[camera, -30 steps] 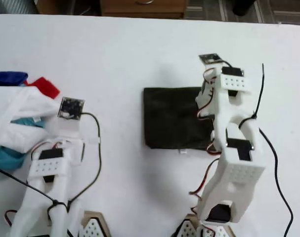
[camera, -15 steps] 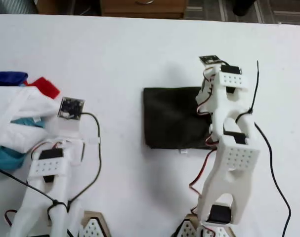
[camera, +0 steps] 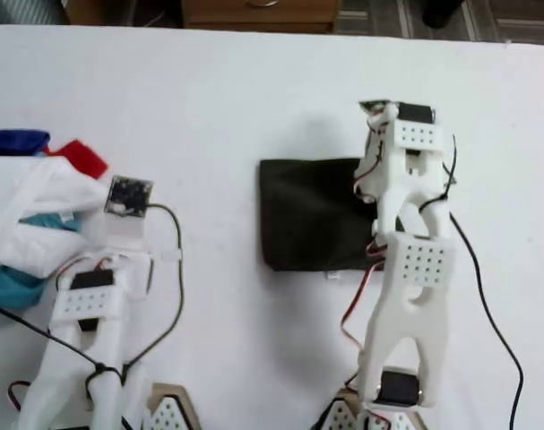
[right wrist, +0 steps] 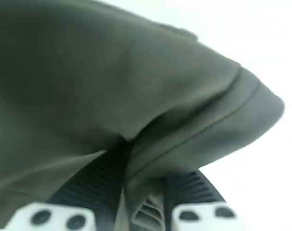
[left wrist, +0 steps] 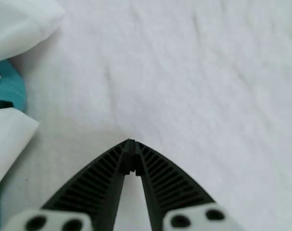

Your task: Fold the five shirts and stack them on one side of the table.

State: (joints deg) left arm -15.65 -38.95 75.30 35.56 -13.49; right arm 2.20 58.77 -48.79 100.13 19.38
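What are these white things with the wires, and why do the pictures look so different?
They are robot arms, the left arm and the right arm, at a white table. Each ends in a gripper, a pinching claw. One picture looks down from above. The other two come from little cameras on the wrists, so you see each claw up close. In the middle lies a folded dark shirt; the right gripper pinches its edge. The left gripper is shut on nothing, over bare table beside a pile of shirts.
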